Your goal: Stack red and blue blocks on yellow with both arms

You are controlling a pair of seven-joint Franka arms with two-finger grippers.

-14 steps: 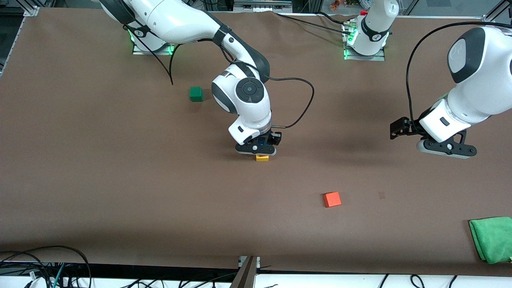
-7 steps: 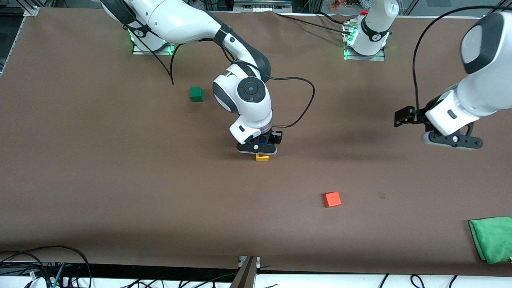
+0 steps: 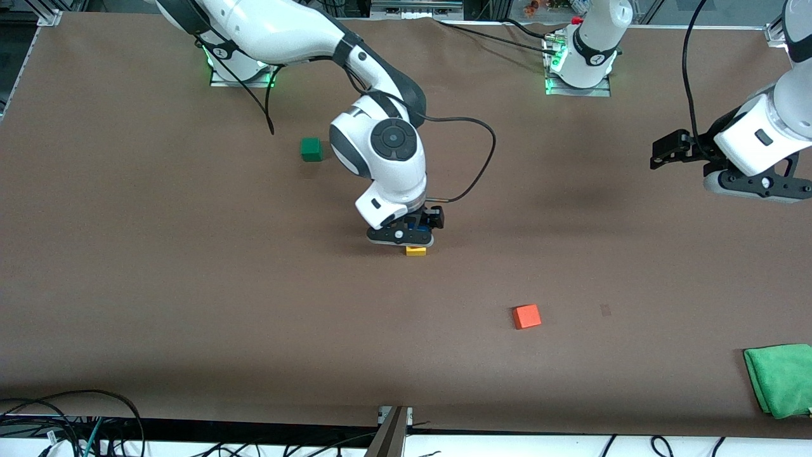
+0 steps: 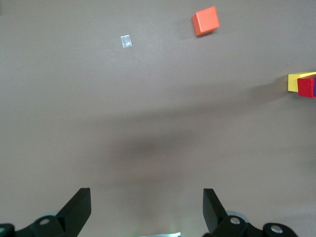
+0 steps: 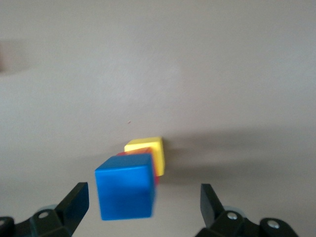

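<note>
The yellow cube (image 3: 415, 251) sits mid-table with the red cube (image 5: 156, 174) on it and the blue cube (image 5: 124, 192) on top. My right gripper (image 3: 401, 235) hangs just over this stack and hides most of it in the front view; only the yellow cube's front and a sliver of blue (image 3: 415, 223) show. In the right wrist view the right gripper (image 5: 143, 198) is open, its fingers apart from the blue cube on both sides. My left gripper (image 3: 755, 183) is open and empty in the air over the left arm's end of the table. The left wrist view shows the left gripper (image 4: 146, 202) and the yellow cube (image 4: 295, 81) and red cube (image 4: 306, 88) at its edge.
An orange-red cube (image 3: 526, 316) lies nearer the front camera than the stack, and also shows in the left wrist view (image 4: 205, 21). A green cube (image 3: 311, 149) lies toward the right arm's base. A green cloth (image 3: 780, 377) lies at the table's front corner, left arm's end.
My left arm has drawn back and up toward its end of the table. My right gripper has shifted slightly over the stack.
</note>
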